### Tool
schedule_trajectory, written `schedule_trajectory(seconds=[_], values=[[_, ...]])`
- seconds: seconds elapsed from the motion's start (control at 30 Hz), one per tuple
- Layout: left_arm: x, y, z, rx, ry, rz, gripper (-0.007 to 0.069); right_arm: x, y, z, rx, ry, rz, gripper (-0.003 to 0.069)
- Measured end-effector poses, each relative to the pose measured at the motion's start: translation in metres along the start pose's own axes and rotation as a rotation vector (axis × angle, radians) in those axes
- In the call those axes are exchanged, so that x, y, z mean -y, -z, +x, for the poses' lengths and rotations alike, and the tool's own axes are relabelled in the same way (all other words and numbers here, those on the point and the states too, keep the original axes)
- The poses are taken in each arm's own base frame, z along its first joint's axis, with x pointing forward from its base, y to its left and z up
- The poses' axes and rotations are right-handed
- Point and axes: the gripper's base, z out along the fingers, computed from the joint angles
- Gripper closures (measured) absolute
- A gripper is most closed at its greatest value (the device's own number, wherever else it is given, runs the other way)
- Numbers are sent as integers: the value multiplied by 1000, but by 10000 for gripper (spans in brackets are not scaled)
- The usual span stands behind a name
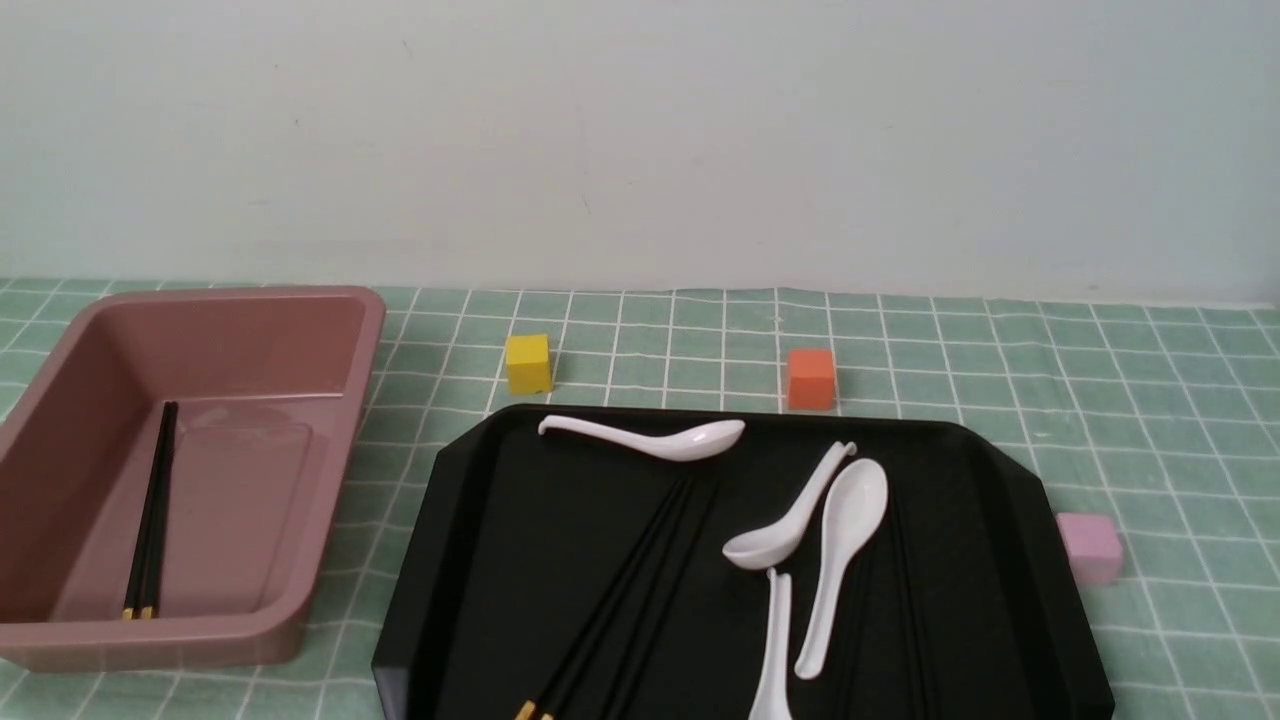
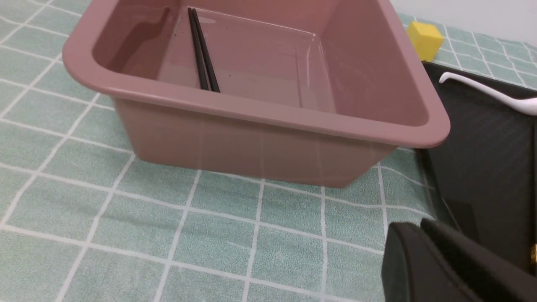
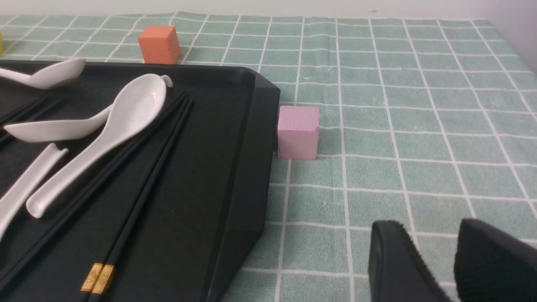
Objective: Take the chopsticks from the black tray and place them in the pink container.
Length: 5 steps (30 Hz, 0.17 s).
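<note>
Left wrist view: left claw (image 2: 419, 228) barely parted, empty, above green cloth (image 2: 235, 235).

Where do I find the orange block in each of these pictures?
Front view: behind the black tray, right of centre.
Left wrist view: not in it.
Right wrist view: upper left, the orange block.
Shared landmark: the black tray, partly visible in all three.

Left fingers (image 2: 405, 260) close together, right fingers (image 3: 394, 256) parted

4 white spoons (image 1: 848, 540), yellow (image 1: 528, 364), orange (image 1: 811, 380), pink cubes (image 1: 1091, 547)
</note>
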Motion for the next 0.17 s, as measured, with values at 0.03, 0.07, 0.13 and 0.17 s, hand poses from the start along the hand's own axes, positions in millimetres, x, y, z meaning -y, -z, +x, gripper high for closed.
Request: schedule_trajectory(seconds=[0.03,0.07,0.13,0.17], values=[[0,0,0,0,0,0,582,0,0,0,0,0,0,419],[0,0,0,0,0,0,581,0,0,0,0,0,0,419],[0,0,0,0,0,0,578,0,0,0,0,0,0,419],[0,0,0,0,0,0,576,0,0,0,0,0,0,419]])
